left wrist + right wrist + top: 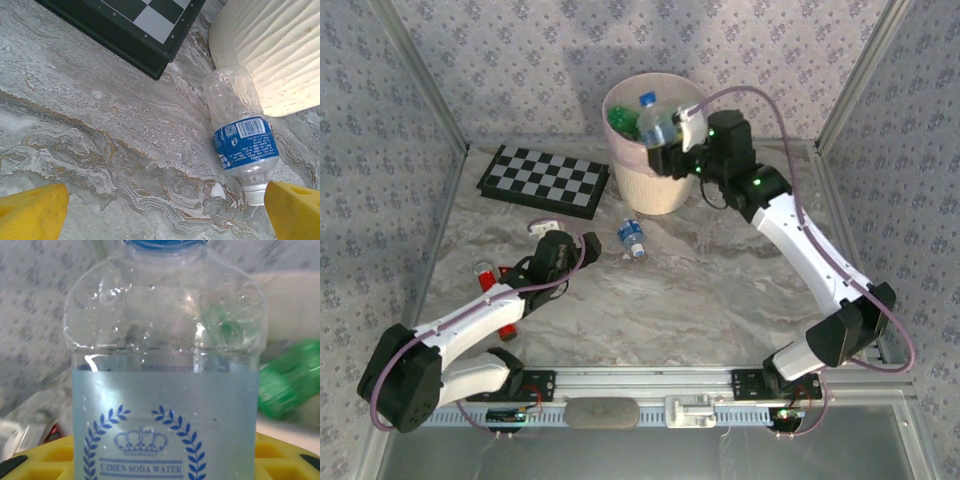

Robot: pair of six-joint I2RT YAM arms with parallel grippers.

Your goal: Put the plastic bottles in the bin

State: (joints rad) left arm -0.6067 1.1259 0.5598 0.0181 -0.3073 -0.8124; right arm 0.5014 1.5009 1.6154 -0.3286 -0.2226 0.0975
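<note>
the left gripper (164, 212) hovers low over the marble table (75, 125), its yellow fingers spread wide with nothing between them. the loose bottle (243, 145) lies flat just ahead, off toward the right-hand finger, with its pale cap almost at that fingertip. its long axis runs away toward the bin (270, 50), and its base is close beside the ribbed wall; i cannot tell whether they touch. this arm is much the nearer one, and its closing line already runs roughly across the bottle, so the grasp seems to need mainly a shift right and forward. the blue label shows a barcode and white print too small to read. the checkerboard (150, 30) lies at far left. farthest, the right gripper (675, 140) is clamped on the held bottle (165, 365) over the bin's mouth. its label reads "uzhen soda water" under a crown and laurel, and a green bottle (290, 375) lies behind it.
</note>
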